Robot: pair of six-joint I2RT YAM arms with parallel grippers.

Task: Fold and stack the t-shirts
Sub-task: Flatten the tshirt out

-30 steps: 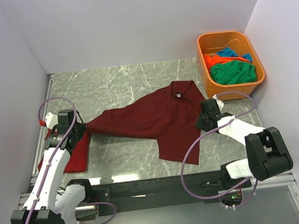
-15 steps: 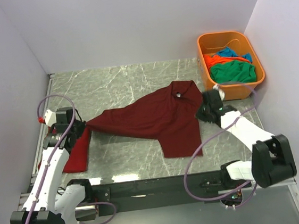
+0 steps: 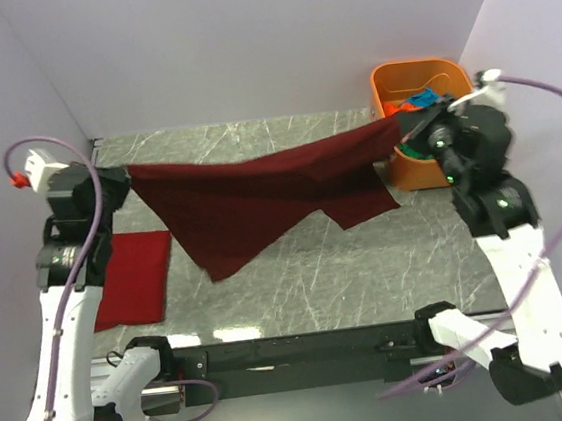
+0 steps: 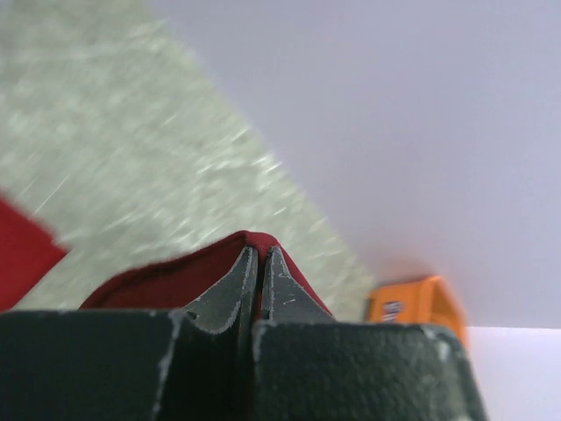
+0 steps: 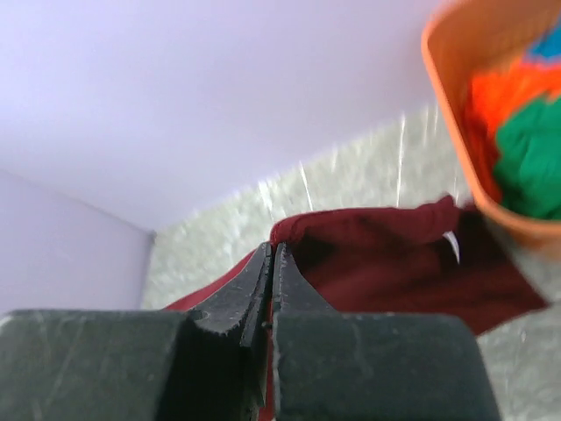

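Observation:
The dark maroon t-shirt (image 3: 250, 199) hangs in the air, stretched between my two grippers above the marble table. My left gripper (image 3: 124, 173) is shut on its left end; in the left wrist view the cloth (image 4: 166, 276) wraps over the closed fingertips (image 4: 259, 254). My right gripper (image 3: 400, 128) is shut on its right end, in front of the tub's left part in the top view; the right wrist view shows the cloth (image 5: 394, 254) pinched at the tips (image 5: 273, 250). A bright red t-shirt (image 3: 132, 278) lies folded flat at the left. Green (image 3: 417, 146), orange and blue shirts lie in the tub.
The rigid orange plastic tub (image 3: 398, 173) stands at the back right corner, partly hidden by my right arm. White walls close in the table on the left, back and right. The marble top (image 3: 308, 278) shows under the hanging shirt.
Both grippers have risen and moved apart, lifting the maroon shirt off the table and stretching it wide. The right arm swung back toward the tub; the left arm moved back and up.

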